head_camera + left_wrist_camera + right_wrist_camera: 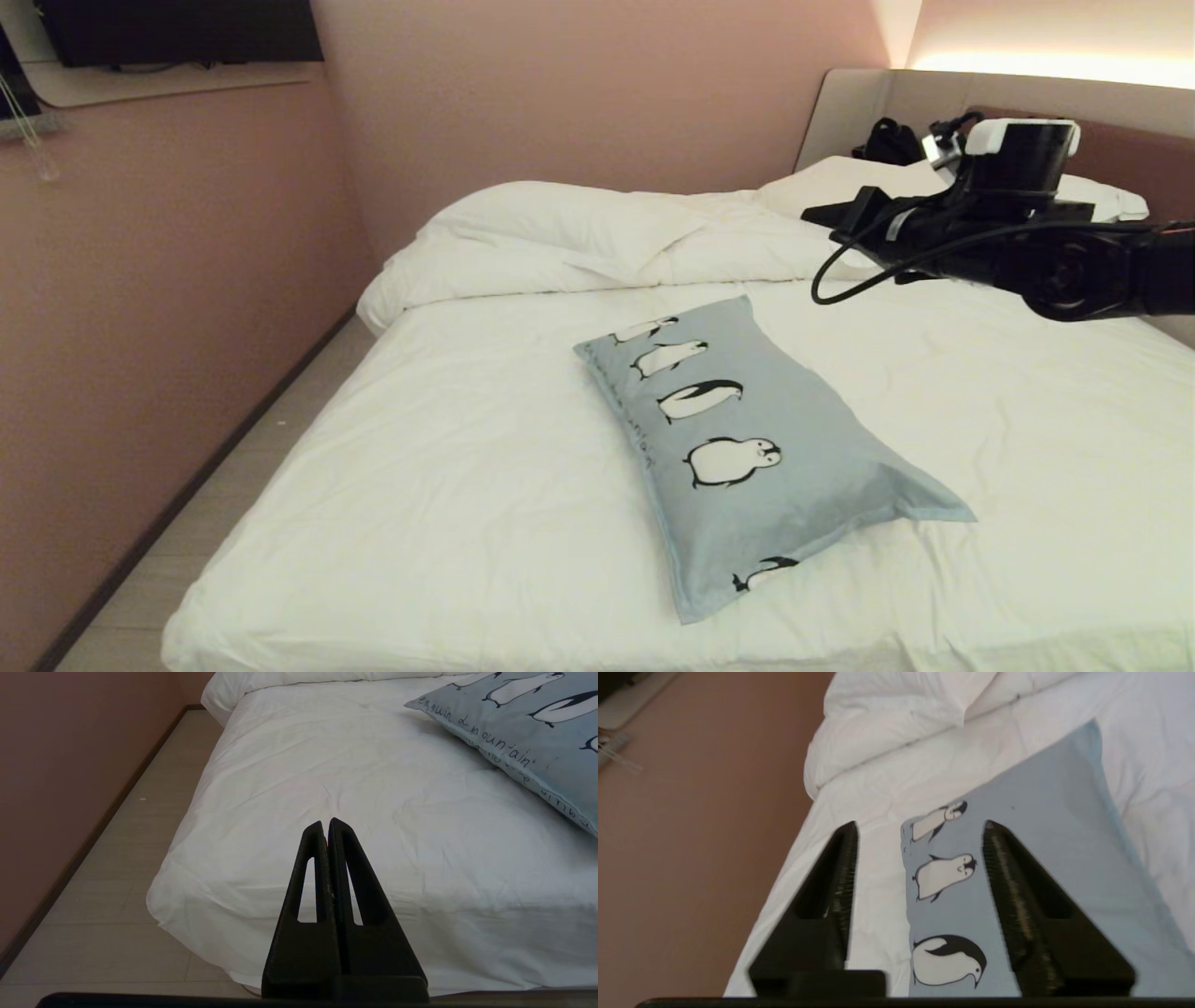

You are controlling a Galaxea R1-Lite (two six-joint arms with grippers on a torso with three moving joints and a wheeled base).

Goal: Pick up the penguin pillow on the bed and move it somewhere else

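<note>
— Two grippers, and which one is doing the work?

— My right gripper (920, 826). In the head view it hangs at the upper right of the frame, above the bed (467, 523) and well clear of the sheet. Its fingers (1017, 905) stand apart with nothing between them. My left gripper (326, 826) sits at the bottom centre of its own wrist view, fingers pressed together and empty, pointing over the near corner of the mattress.

— Where is the penguin pillow?

— The penguin pillow (747, 439) lies flat on the white sheet, centre of the head view, slanting from upper left to lower right. It is apart from the bunched duvet (579, 233) and the white pillows (840, 182) by the headboard (1120, 149) at the upper right. Through my right wrist camera, its penguin-printed edge shows between my spread fingers.

— So what is the step, as you judge it?

— I cannot say whether the pillow has already been shifted. If it still needs lifting, I would come down on an edge, not the flat middle.

— How would you do that well?

— Soft stuffing gives, so I would sink the fingers over the flanged border or a corner and pinch both layers of fabric along with some filling. Keep the sheet out of the bite, or it will drag up with the pillow. Lift straight before travelling sideways, since a limp pillow sags and may snag the duvet.
</note>
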